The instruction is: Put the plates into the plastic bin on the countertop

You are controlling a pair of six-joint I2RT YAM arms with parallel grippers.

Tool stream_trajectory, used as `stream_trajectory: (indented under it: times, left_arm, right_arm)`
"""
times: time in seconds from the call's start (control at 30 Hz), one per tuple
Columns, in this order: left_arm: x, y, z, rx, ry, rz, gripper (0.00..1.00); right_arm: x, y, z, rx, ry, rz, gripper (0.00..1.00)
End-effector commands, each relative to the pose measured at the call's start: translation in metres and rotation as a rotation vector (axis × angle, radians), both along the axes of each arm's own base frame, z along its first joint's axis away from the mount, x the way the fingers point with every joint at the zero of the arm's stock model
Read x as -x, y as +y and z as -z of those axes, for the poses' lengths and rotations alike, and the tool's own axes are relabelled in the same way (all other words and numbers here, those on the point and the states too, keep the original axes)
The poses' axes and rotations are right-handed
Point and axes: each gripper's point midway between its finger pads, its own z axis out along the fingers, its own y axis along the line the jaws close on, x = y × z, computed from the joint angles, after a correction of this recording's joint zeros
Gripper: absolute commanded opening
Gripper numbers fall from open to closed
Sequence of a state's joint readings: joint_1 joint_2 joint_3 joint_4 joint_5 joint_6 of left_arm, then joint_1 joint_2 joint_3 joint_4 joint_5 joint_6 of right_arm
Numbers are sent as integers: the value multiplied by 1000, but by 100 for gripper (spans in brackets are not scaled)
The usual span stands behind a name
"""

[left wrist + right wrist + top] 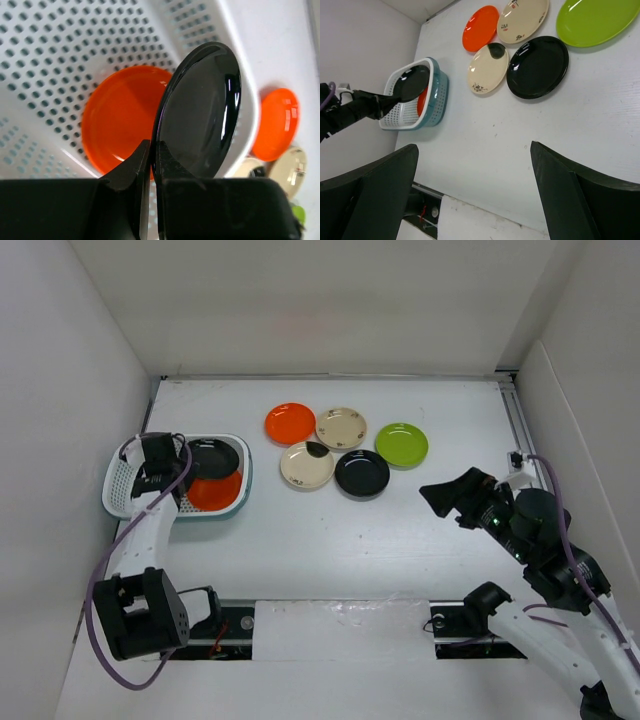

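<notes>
White desk (330, 530), seen from above, walled on three sides. Plastic bin (116, 492): a perforated white basket at 9 o'clock on the desk, near the left wall.

An orange plate in the bin (117, 115) lies flat on the basket floor. A held black plate (200, 115) stands tilted on its edge above it, inside the basket; whether it touches the orange one cannot be told.

Five loose plates cluster toward 12 o'clock, well apart from the bin:
- The loose orange plate (290, 423) is at the cluster's 10 o'clock.
- The far beige plate (341, 427) is just beside it at 12 o'clock.
- The lime green plate (401, 444) is at 3 o'clock.
- The near beige plate (307, 465) is at 7 o'clock.
- The loose black plate (362, 473) is just beside the near beige one, at 5 o'clock.

Left gripper (151, 155): over the bin, jaws clamped on the rim of the held black plate. Right gripper (474, 147): at 3 o'clock above the desk, jaws wide apart, gripping nothing.
</notes>
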State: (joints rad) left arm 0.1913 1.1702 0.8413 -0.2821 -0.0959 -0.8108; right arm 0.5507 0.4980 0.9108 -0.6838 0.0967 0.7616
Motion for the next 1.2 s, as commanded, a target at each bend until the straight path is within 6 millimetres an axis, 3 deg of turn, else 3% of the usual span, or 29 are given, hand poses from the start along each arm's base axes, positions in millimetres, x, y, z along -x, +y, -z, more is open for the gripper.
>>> stream_trajectory:
  times: [0.0, 0.2, 0.33, 0.4, 0.43, 0.5, 0.63, 0.7, 0.77, 0.87, 0.93, 0.97, 1.0, 1.07, 1.17]
  left_arm:
    - [6, 10, 10, -19, 24, -69, 0]
    - [20, 11, 36, -10, 93, -109, 0]
    - [20, 8, 42, -5, 104, -81, 0]
    - [16, 5, 40, 1, 95, -61, 17]
    - [16, 5, 40, 1, 95, -61, 36]
    - [15, -1, 37, 18, 83, -29, 51]
    - [11, -10, -10, -53, -13, 24, 91]
    - [12, -10, -35, -91, -58, 47, 100]
    - [14, -10, -62, -114, -109, 57, 100]
    - [15, -27, -77, -110, -149, 178, 100]
    - [9, -49, -85, -73, -225, 302, 100]
    - [11, -76, -90, -2, -278, 438, 100]
    - [14, -88, -76, 46, -274, 497, 100]
    - [17, -112, -79, 117, -338, 611, 100]
    - [21, -115, -73, 98, -339, 652, 100]
  right_arm:
    - [-1, 4, -25, -34, -86, -24, 100]
    - [-2, 7, -19, -31, -78, -33, 100]
    - [-2, 9, -17, -33, -77, -42, 100]
    - [-2, 9, -17, -33, -77, -42, 100]
    - [-2, 9, -17, -33, -77, -42, 100]
    - [-2, 9, -21, -37, -84, -42, 100]
    - [0, 8, -23, -42, -92, -42, 100]
    - [-1, 6, -21, -36, -85, -33, 100]
    - [-1, 6, -21, -36, -85, -33, 100]
    - [-4, 6, -21, -33, -85, -24, 100]
    - [-12, 10, -8, -31, -52, -11, 100]
    - [-15, 12, -5, -30, -51, -11, 100]
    - [-21, 14, 3, -35, -37, 2, 100]
    - [-31, 19, 17, -38, -7, 17, 100]
    - [-51, 28, 52, -31, 81, 57, 100]
